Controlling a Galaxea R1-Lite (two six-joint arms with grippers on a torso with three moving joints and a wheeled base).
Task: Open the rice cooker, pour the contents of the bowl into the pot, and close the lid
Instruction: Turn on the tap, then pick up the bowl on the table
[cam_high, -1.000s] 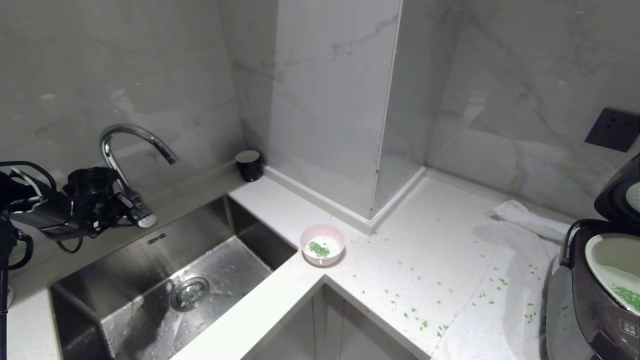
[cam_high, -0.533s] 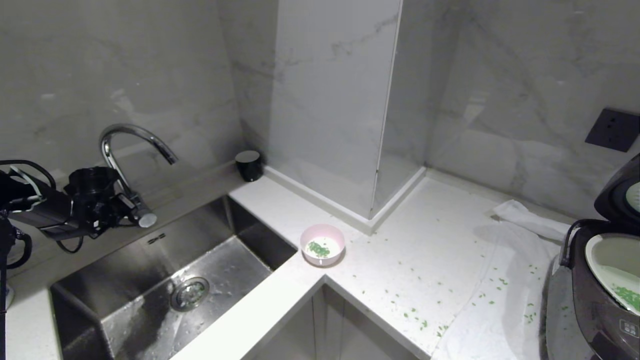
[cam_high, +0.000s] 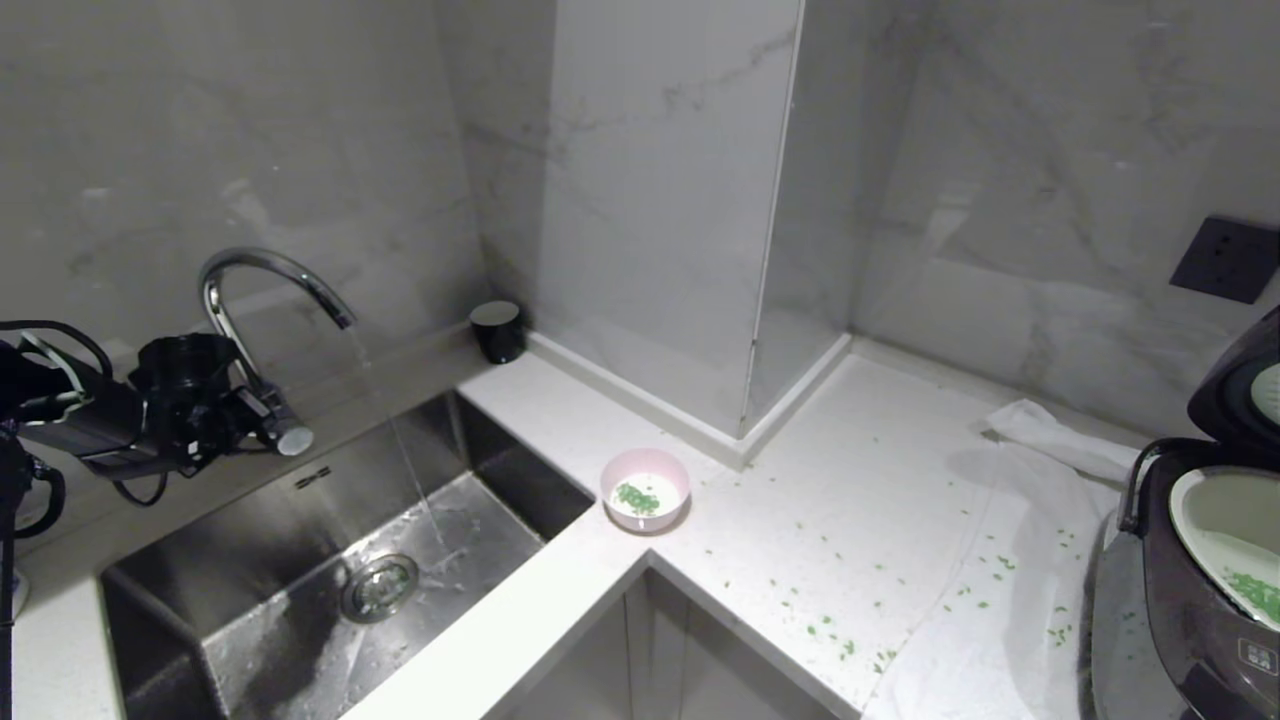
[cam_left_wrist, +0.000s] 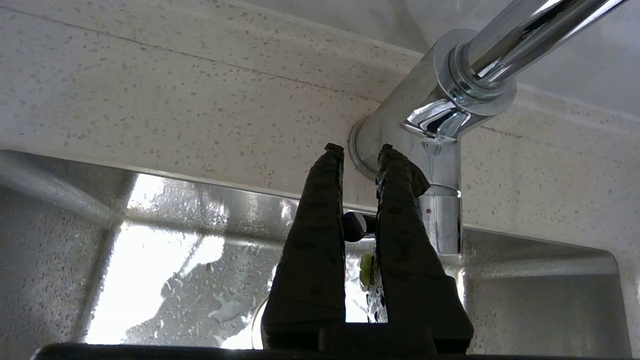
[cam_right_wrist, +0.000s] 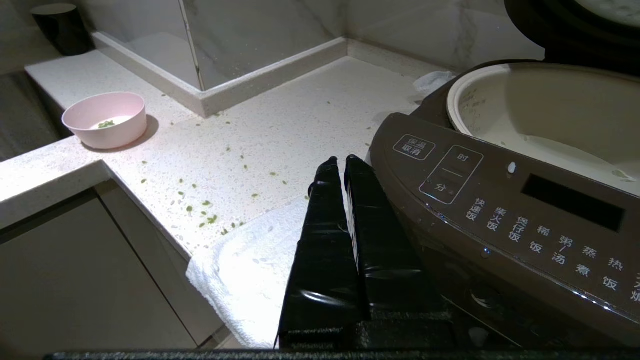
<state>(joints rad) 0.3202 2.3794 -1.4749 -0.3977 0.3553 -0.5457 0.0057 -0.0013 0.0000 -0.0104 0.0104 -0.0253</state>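
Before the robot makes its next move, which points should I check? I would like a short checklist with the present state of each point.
1. Lid of the rice cooker is up: ok.
2. Bowl is emptied into the pot: not ok, green bits remain in the bowl on the counter.
3. Counter is clean: not ok, green bits are scattered across it and the white cloth.
4. Tap is off: not ok, water runs into the sink.
5. Left pincer is free: not ok, it is closed on the tap lever.
6. Right pincer is free: ok, shut and empty beside the cooker.
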